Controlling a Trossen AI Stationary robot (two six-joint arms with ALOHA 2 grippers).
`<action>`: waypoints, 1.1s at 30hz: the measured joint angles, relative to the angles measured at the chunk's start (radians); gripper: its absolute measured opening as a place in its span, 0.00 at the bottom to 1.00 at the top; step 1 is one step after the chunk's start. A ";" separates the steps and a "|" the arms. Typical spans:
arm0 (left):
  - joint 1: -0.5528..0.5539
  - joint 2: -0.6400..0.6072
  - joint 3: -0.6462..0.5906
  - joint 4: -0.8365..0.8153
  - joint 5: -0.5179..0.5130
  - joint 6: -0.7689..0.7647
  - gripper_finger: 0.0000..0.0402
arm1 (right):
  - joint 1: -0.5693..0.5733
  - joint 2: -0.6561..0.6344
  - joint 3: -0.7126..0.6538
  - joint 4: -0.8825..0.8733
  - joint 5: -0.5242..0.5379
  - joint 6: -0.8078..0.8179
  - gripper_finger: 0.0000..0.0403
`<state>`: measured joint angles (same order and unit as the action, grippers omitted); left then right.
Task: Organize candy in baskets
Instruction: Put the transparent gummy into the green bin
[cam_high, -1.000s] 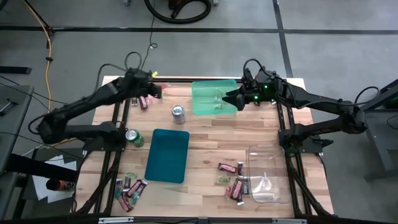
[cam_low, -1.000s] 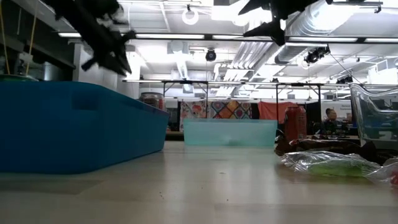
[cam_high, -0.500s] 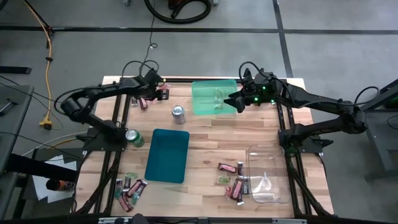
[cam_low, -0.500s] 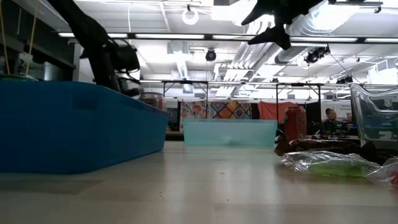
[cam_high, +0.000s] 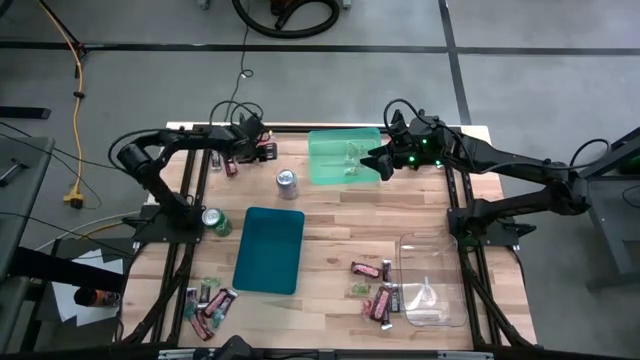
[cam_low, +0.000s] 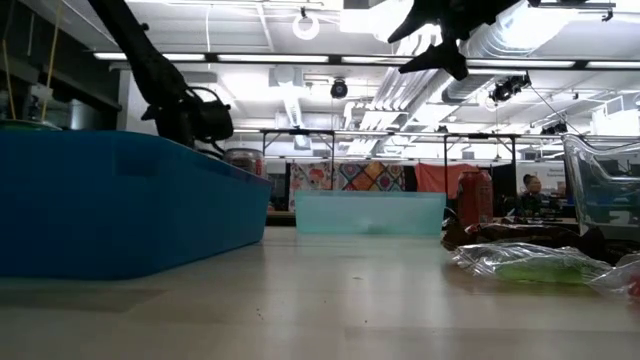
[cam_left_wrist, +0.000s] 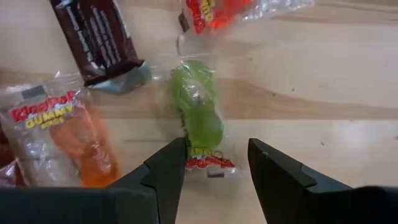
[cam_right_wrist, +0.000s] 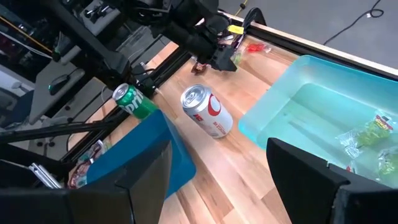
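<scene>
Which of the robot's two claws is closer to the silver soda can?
The left gripper, beside the silver soda can at the table's far edge. The right gripper hangs over the light green basket, farther away.

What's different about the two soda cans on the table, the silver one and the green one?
The silver can has a red mark on its side, seen from the right wrist; the green can is green all over with white lettering. The silver can stands out on the open wood near the light green basket; the green can sits at the table's left edge by the arm's frame. Both have silver tops.
</scene>
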<state>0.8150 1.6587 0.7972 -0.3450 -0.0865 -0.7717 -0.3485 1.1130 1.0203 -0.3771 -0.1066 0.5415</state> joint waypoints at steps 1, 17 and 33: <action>0.000 0.007 0.001 0.003 -0.001 -0.001 0.41 | 0.000 0.000 0.000 0.000 0.000 0.000 0.64; -0.104 -0.203 0.176 0.028 0.074 0.214 0.00 | 0.000 -0.065 0.000 0.043 0.000 -0.025 0.64; -0.402 0.145 0.587 0.006 0.080 0.535 0.01 | -0.005 -0.111 0.000 0.060 0.047 -0.026 0.64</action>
<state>0.4133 1.8040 1.3841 -0.3394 -0.0065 -0.2368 -0.3538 1.0016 1.0203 -0.3168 -0.0593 0.5156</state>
